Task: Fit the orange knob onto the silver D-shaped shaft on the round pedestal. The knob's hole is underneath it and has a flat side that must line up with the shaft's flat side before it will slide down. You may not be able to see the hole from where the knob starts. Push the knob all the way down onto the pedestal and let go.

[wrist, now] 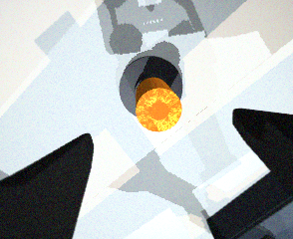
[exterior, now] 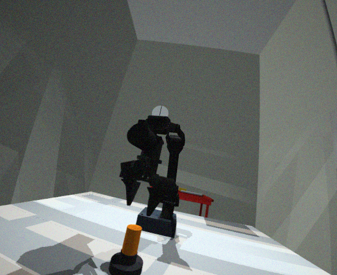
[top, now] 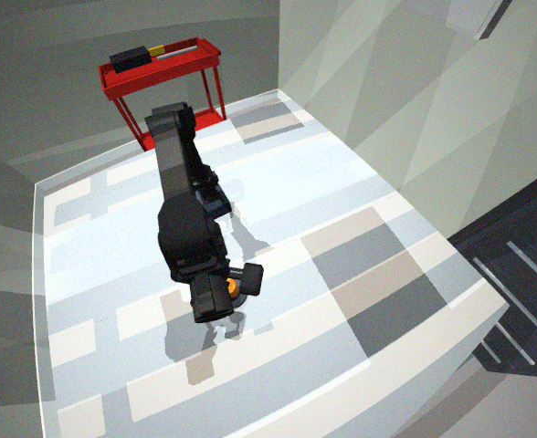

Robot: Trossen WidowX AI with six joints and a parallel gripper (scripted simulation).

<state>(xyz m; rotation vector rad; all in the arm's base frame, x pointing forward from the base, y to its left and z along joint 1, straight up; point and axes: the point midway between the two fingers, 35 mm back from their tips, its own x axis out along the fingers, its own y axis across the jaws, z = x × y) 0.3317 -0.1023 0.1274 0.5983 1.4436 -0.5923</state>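
Note:
The orange knob stands upright on the dark round pedestal, over its narrower dark collar. No silver shaft shows, and the knob's underside and hole are hidden. In the exterior view the knob's lower end meets the collar with no gap that I can see. My gripper is wide open and empty. Its fingertips are above the knob and apart from it, one to each side in the wrist view. In the top view the arm partly covers the knob.
The arm's dark base stands on the table behind the pedestal. A red cart with a black box and a yellow item is beyond the table's far edge. Patchy shadows and bright stripes cross the table top.

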